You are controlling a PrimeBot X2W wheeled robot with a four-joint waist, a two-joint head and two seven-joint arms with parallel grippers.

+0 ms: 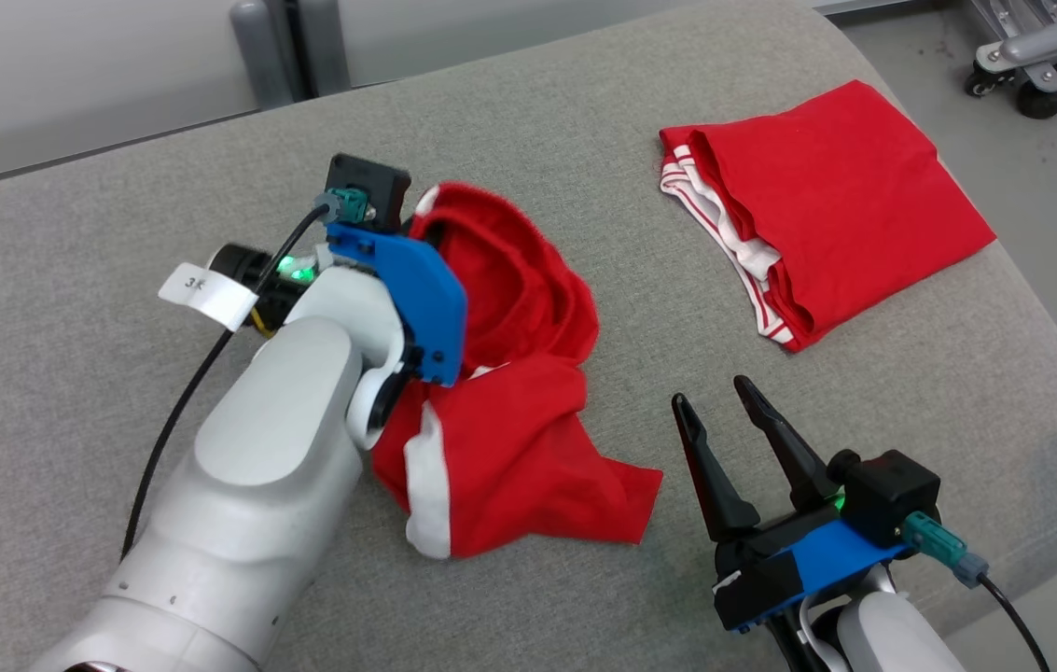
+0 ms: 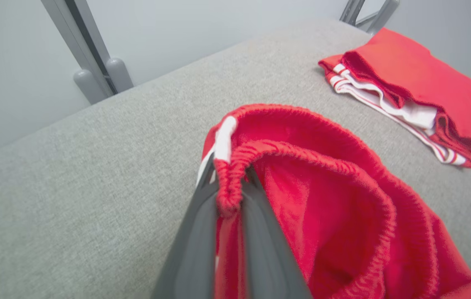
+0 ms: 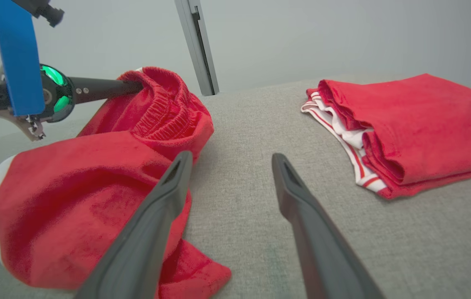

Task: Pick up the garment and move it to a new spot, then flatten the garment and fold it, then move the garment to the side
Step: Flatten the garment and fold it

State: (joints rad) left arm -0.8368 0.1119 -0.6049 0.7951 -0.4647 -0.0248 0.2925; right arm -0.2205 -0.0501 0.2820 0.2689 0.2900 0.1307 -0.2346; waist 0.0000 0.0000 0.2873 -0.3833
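A crumpled pair of red shorts (image 1: 519, 420) with white side stripes lies in the middle of the grey cushion. My left gripper (image 2: 229, 178) is shut on its elastic waistband (image 2: 235, 166), holding that edge raised off the surface; in the right wrist view the left gripper's fingers (image 3: 106, 88) reach into the raised waistband (image 3: 158, 104). My right gripper (image 1: 713, 397) stands open just right of the shorts' lower leg (image 3: 73, 199), nothing between its fingers (image 3: 152, 216).
A second red garment (image 1: 827, 205) with white trim lies folded at the cushion's far right, near the rounded edge (image 1: 1050, 373). A wheeled frame (image 1: 1041, 56) stands on the floor beyond. Grey posts (image 2: 94, 70) stand behind the cushion.
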